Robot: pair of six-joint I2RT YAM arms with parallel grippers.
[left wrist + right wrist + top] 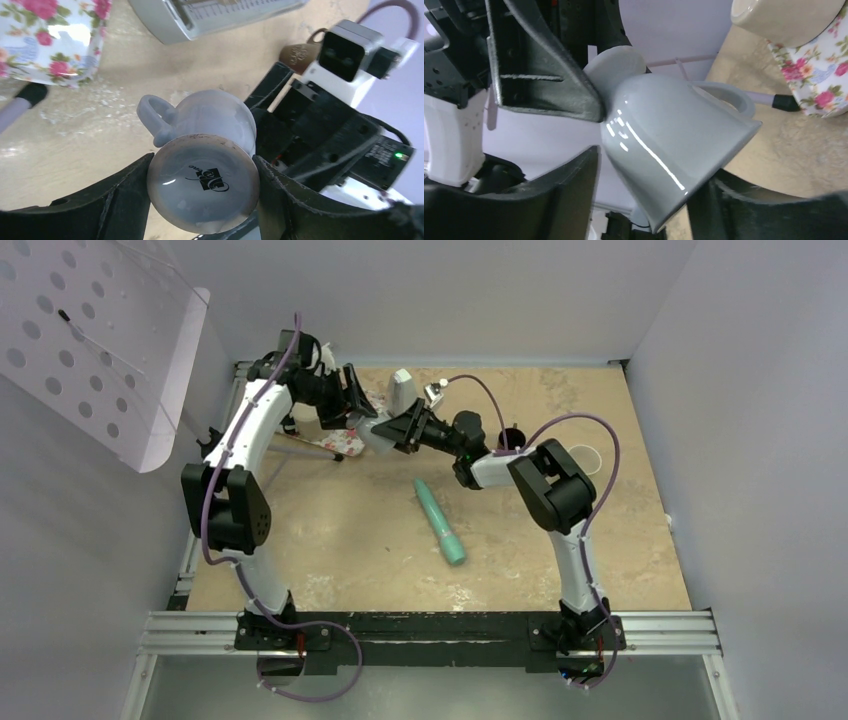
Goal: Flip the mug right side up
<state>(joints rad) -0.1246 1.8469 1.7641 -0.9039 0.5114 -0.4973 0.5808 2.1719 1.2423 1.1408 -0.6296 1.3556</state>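
Observation:
A glossy grey mug (pixel 372 436) hangs in the air between my two grippers at the back of the table. In the left wrist view its round foot with a black logo (pixel 210 150) faces the camera, handle to the upper left. My left gripper (pixel 202 185) is shut on that foot, one finger on each side. My right gripper (pixel 656 165) spans the mug's wide rim end (pixel 674 135), its fingers against the wall and the rim. The mug sits tilted in the right jaws. Its opening is hidden. In the top view the left gripper (pixel 358 420) and right gripper (pixel 397 430) meet at the mug.
A floral tray (pixel 335 440) lies just left of and below the mug, also in the wrist views (pixel 50 40) (pixel 819 65). A teal cylinder (pixel 440 520) lies mid-table. A white object (pixel 402 390) stands behind. A dark cup (pixel 512 435) sits right. A cream cup (pixel 784 20) rests on the tray.

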